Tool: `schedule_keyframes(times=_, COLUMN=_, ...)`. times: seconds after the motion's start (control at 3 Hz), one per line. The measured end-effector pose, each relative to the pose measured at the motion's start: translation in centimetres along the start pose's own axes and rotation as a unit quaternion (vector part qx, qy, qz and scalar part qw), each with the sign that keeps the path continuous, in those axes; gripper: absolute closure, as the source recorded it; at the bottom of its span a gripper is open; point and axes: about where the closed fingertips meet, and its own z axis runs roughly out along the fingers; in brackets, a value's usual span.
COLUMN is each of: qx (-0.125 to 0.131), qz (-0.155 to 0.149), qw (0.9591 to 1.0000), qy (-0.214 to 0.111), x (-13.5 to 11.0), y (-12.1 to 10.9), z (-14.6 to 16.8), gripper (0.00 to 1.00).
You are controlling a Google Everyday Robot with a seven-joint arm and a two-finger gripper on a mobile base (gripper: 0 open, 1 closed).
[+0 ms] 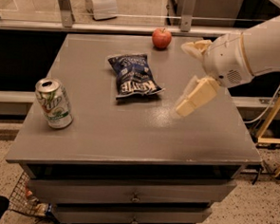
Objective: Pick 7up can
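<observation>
The 7up can (pixel 54 104) stands upright near the front left edge of the grey table (pixel 129 137). It is silver-white with green lettering and an opened silver top. My gripper (pixel 184 78) hangs over the right half of the table, far to the right of the can. Its cream fingers are spread apart and hold nothing. One finger (pixel 197 96) points down and left toward the table top, the other (pixel 195 47) sits higher near the apple. The white arm (pixel 258 45) comes in from the upper right.
A dark blue chip bag (pixel 135 78) lies flat at the table's middle, between gripper and can. A red apple (pixel 161 38) sits at the far edge. The table has drawers (pixel 135 197) at its front. A wire basket (pixel 27 199) stands on the floor at lower left.
</observation>
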Motion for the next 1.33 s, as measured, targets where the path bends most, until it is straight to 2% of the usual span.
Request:
schedule_keyframes(times=0.33, qx=-0.017, qz=0.04, qw=0.9945, qy=-0.095, x=-1.1, y=0.1, z=1.7, gripper=0.0)
schedule_keyframes(times=0.67, qx=-0.017, qz=0.039, qw=0.9947, qy=-0.094, x=-1.1, y=0.1, z=1.7, gripper=0.0)
schedule_keyframes(times=1.0, qx=-0.02, qz=0.04, qw=0.9928, qy=-0.111, x=-1.9, y=0.2, z=3.0, gripper=0.0)
schedule_keyframes(times=1.33, qx=-0.035, qz=0.039, qw=0.9868, qy=-0.153, x=-4.7, y=0.2, z=6.4, gripper=0.0)
